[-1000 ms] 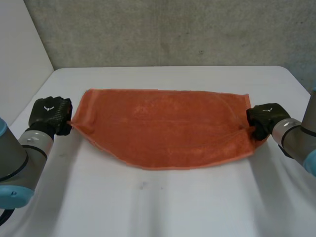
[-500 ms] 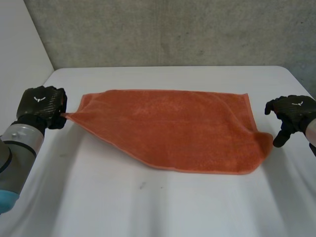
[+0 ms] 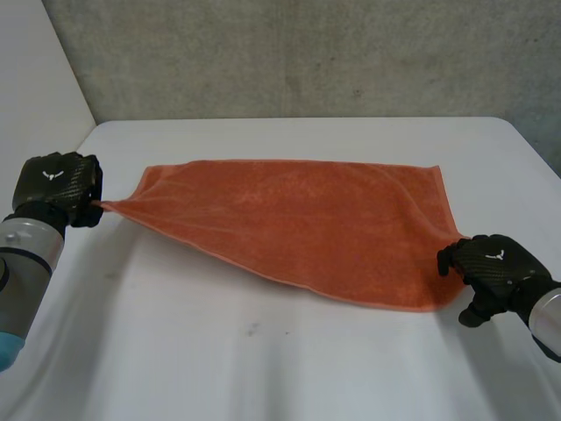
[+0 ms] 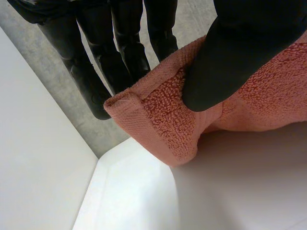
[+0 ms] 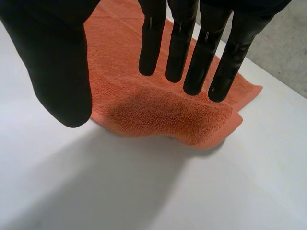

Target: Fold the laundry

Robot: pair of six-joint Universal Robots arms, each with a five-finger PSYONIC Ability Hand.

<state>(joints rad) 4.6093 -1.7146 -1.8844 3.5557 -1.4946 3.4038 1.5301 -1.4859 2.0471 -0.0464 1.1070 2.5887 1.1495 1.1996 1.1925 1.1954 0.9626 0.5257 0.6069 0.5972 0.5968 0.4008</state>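
Note:
An orange towel [image 3: 298, 224] lies spread across the white table [image 3: 289, 368], folded double. My left hand [image 3: 57, 186] is shut on the towel's left corner [image 4: 158, 120], pinching it between thumb and fingers and pulling it taut to the left. My right hand [image 3: 491, 272] hovers open just above the towel's near right corner [image 5: 192, 120], its fingers [image 5: 182, 38] straight and apart from the cloth.
A grey wall [image 3: 298, 53] runs behind the table's far edge. A white panel [image 3: 35, 96] stands at the left. Bare table lies in front of the towel and to its right.
My right hand let go of the towel's right edge, opened and came down to the near right corner. My left hand pulled its corner further left.

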